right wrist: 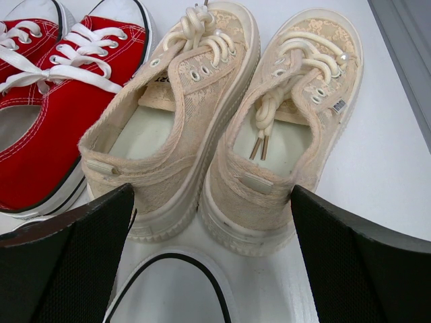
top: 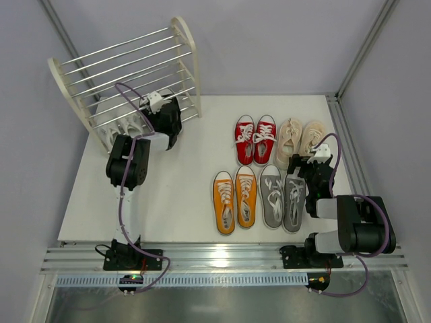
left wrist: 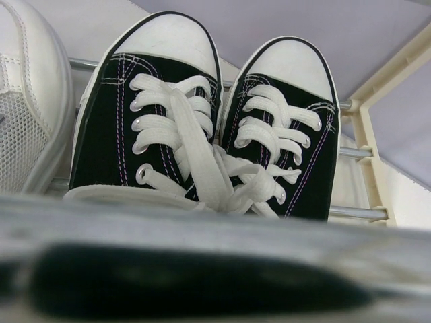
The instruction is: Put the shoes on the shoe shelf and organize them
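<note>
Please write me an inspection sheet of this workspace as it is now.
Surface: white table, bare part clean.
Job's things: black pair and a white pair on shoe shelf; red pair, beige pair, orange pair, grey pair on the table.
Clutter: nothing seen.
Grippers: right gripper open, flanking the beige heels; left gripper at the shelf, jaws hidden.
Cables: purple cables along both arms.
Surroundings: grey walls, metal rail at near edge.

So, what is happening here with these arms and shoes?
Two arms are putting shoes onto the shoe shelf. The left gripper is at the shelf, close to the black pair leaning on its rods beside a white pair; whether it grips them is unclear. The right gripper holds its jaws open around the heels of the beige pair. Red, orange and grey pairs wait on the table.
</note>
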Available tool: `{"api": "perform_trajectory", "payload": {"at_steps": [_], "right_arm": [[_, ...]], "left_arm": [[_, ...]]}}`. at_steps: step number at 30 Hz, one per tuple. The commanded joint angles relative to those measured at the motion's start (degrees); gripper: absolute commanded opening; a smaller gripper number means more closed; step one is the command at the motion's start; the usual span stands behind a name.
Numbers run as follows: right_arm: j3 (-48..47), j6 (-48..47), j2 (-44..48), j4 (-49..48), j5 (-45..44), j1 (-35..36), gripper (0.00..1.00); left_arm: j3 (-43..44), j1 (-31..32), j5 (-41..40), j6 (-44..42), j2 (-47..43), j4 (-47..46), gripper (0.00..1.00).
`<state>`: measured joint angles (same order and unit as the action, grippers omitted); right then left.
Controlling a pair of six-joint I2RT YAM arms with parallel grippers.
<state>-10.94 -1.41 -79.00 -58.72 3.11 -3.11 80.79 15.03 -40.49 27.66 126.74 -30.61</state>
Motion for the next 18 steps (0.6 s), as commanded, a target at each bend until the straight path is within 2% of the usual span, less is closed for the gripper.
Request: {"api": "perform_trajectory", "payload": {"at_steps": [1, 8, 9, 10, 12, 13, 15, 17, 18], "right_arm": [[-1.01, 0.44, 0.78, -4.91, 0.14, 0.04, 0.97], [-1.01, 0.44, 0.78, -4.91, 0.23, 0.04, 0.97], [-0.93, 0.44, 0.78, -4.91, 0.23, 0.13, 0.97], [-1.01, 0.44, 0.69, -4.91, 0.23, 0.04, 0.97], [-0.93, 0.44, 0.78, -4.91, 0.23, 0.13, 0.97], [-1.01, 0.44, 0.78, -4.91, 0.14, 0.13, 0.97], [-0.93, 0.44, 0.78, -4.91, 0.23, 0.13, 0.97], [-1.01, 0.44, 0.78, -4.91, 0.22, 0.04, 0.97], [-1.01, 0.44, 0.78, -4.91, 0.23, 0.04, 0.97]], "left_arm": [[4.02, -1.32, -1.7, 1.7, -0.97, -13.51, 0.0], [3.84, -1.4, -1.79, 1.87, -1.58, -14.13, 0.02], [4.02, -1.32, -1.87, 1.35, -1.32, -14.04, 0.06], [4.11, -1.4, -1.79, 1.34, -1.23, -14.04, 0.21], [3.93, -1.32, -0.57, 1.6, -1.58, -13.51, 0.37], [3.76, -1.23, -0.12, 1.78, -2.28, -13.16, 0.48], [3.41, -1.05, 1.19, 1.7, -3.16, -12.02, 0.61], [2.97, -0.61, 1.64, 1.17, -4.39, -11.14, 0.64], [2.01, -0.09, 1.73, 0.39, -4.83, -11.4, 0.7]]}}
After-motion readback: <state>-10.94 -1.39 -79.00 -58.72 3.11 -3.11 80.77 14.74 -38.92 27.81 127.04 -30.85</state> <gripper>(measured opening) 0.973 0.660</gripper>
